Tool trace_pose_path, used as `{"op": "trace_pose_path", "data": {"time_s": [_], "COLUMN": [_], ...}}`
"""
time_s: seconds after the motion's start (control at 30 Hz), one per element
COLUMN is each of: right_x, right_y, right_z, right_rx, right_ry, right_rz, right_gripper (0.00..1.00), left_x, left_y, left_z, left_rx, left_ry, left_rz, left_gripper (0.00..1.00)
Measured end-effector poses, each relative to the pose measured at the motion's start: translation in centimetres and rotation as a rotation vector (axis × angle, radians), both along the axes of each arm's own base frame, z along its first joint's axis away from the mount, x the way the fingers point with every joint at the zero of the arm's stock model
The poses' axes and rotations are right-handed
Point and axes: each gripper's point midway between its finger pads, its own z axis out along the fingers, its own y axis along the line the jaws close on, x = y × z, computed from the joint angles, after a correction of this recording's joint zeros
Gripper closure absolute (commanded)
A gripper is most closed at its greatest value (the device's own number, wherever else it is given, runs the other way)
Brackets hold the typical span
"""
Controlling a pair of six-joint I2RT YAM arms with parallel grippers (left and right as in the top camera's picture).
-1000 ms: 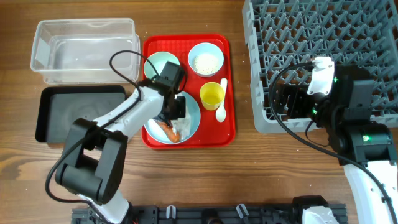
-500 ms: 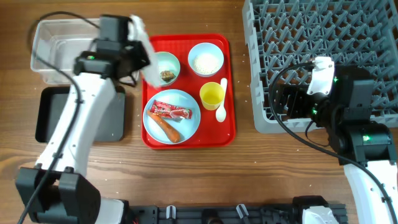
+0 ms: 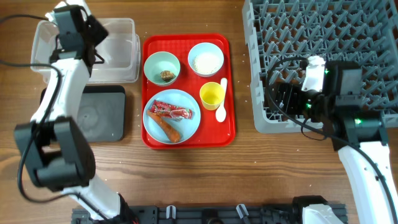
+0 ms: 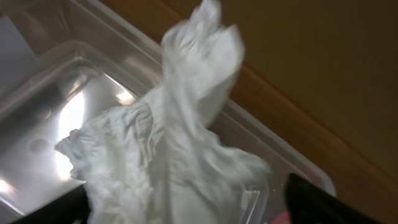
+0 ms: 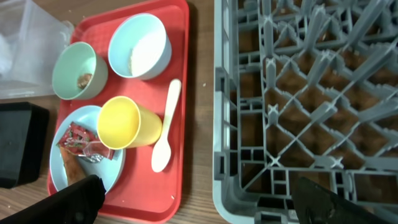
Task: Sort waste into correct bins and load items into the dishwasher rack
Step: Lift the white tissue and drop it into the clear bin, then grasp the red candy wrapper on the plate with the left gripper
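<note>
My left gripper [image 3: 97,31] hangs over the clear tub [image 3: 118,62], and its fingers stand wide apart. The crumpled white napkin [image 4: 174,143] sits loose between them, above the tub's floor [image 4: 56,112]. On the red tray, the pale blue plate [image 3: 189,124] carries the red-and-white wrapper [image 3: 171,110] and the orange stick [image 3: 168,129]. One bowl [image 3: 154,62] holds a brown scrap [image 3: 166,75], the other [image 3: 206,61] holds rice. The yellow cup [image 3: 212,95] and white spoon [image 3: 222,102] lie beside them. My right gripper [image 5: 202,205] is open and empty at the grey rack's [image 3: 323,37] front-left corner.
The black tray [image 3: 99,115] lies just in front of the clear tub, with my left arm stretched over both. The red serving tray [image 3: 227,130] sits between the bins and the rack. A strip of bare wood [image 5: 199,124] separates tray and rack.
My left arm swung from the plate to the clear tub with the napkin, and its jaws have opened. The plate now shows the wrapper and stick. The right arm barely moved.
</note>
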Motion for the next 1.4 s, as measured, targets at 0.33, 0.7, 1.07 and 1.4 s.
{"op": "trace_pose_path", "data": {"time_s": [0.33, 0.7, 1.07, 1.4], "right_x": [-0.1, -0.1, 0.0, -0.1], "right_y": [0.0, 0.0, 0.0, 0.0], "right_z": [-1.0, -1.0, -1.0, -1.1], "right_rx": [0.004, 0.004, 0.004, 0.003], "right_ry": [0.046, 0.046, 0.042, 0.050], "right_rz": [-0.008, -0.008, -0.008, -0.008], "right_gripper": [0.00, 0.00, 0.00, 0.00], "left_x": [0.5, 0.0, -12.9, -20.8], "left_y": [-0.3, -1.2, -18.6, -23.2], "left_z": [-1.5, 4.6, 2.9, -5.6], "left_rx": [-0.017, -0.070, -0.217, -0.234], "left_ry": [0.012, -0.117, 0.342, 0.625], "left_rz": [-0.012, -0.018, -0.562, -0.488], "left_gripper": [0.11, 0.18, 0.14, 0.18]}}
